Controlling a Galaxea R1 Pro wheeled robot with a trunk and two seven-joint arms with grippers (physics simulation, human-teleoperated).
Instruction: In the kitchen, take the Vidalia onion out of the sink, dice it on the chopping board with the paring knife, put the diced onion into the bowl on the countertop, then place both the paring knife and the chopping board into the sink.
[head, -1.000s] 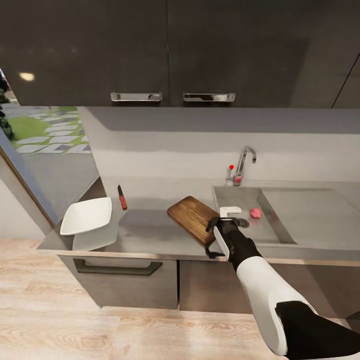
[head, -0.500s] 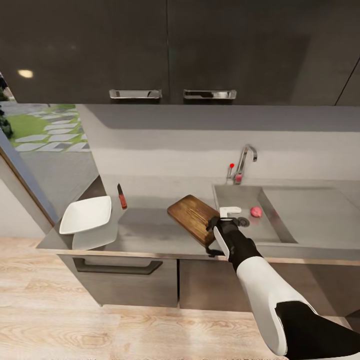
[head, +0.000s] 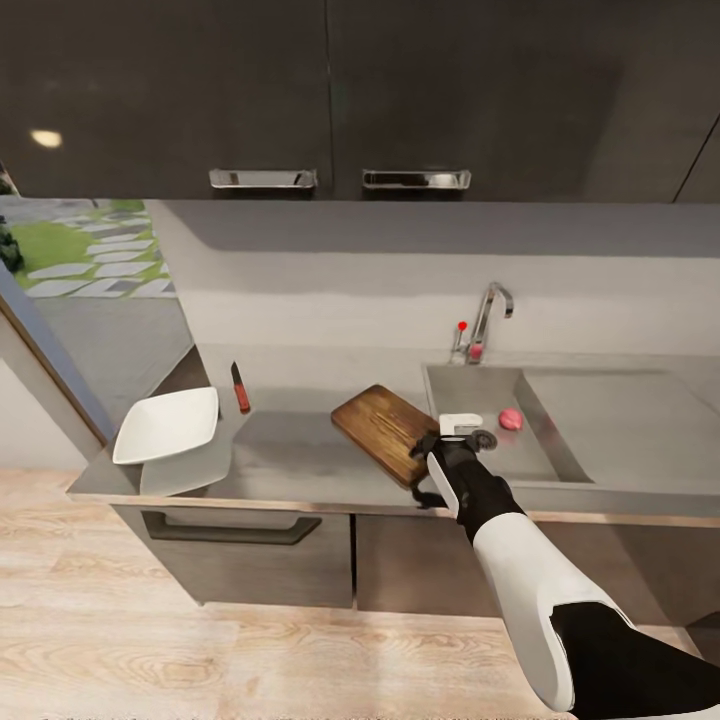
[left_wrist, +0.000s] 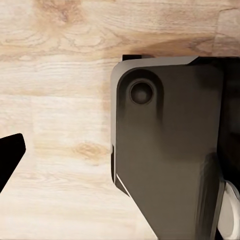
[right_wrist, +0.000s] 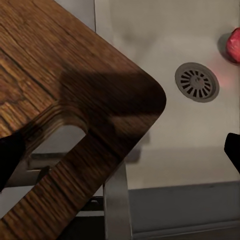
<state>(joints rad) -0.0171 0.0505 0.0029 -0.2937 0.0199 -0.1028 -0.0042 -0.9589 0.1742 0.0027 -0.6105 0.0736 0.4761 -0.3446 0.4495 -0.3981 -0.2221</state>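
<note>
Over the chopping board (head: 383, 430) beside the sink (head: 478, 388), right jaws spread; left jaws' state unclear.

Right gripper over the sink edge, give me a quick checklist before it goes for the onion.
1. Pink round onion in the grey recessed sink, unobstructed: ok.
2. Right gripper open: ok; its fingertips sit wide apart in the right wrist view.
3. Right gripper empty: ok.
4. Dark brown wooden chopping board fully on the grey countertop: not ok; its corner overhangs the basin.
5. Red-handled paring knife reachable: cannot tell.
6. Left gripper state: cannot tell.
</note>
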